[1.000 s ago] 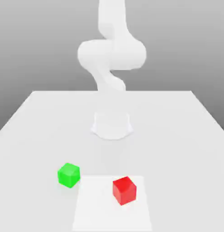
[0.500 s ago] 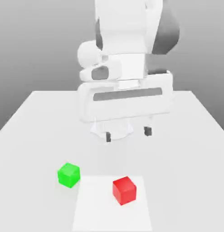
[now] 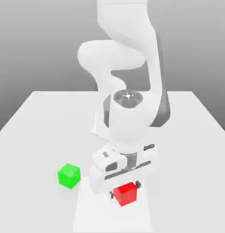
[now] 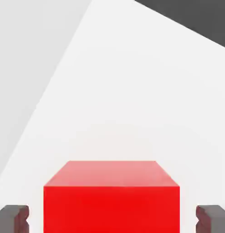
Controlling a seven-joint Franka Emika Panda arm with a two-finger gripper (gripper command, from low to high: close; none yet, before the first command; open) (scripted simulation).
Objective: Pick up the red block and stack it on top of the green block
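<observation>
**Pincer spread around the red block**

The pincer hangs low over the near part of the white surface, with the arm bent forward and down above it. Its two fingers are spread wide, and the red block sits between them. In the hand view the dark fingertips stand one on each side of the red block, each with a clear strip of white between pad and block face, so the fingers are apart from the block and not pressing on it. The block rests flat on the surface, squarely in the middle of the gap, with its top face turned up toward the hand.

In the exterior view the pincer body covers the upper rear of the red block, and a short dark fingertip shows just beside the block on each side.

The green block rests on the surface well apart from the pincer, out toward the exterior view's left and a little farther back than the red block. Nothing touches it.

A paler square patch marks the surface beneath the pincer, and the red block lies within it; the green block sits just off its corner.
</observation>
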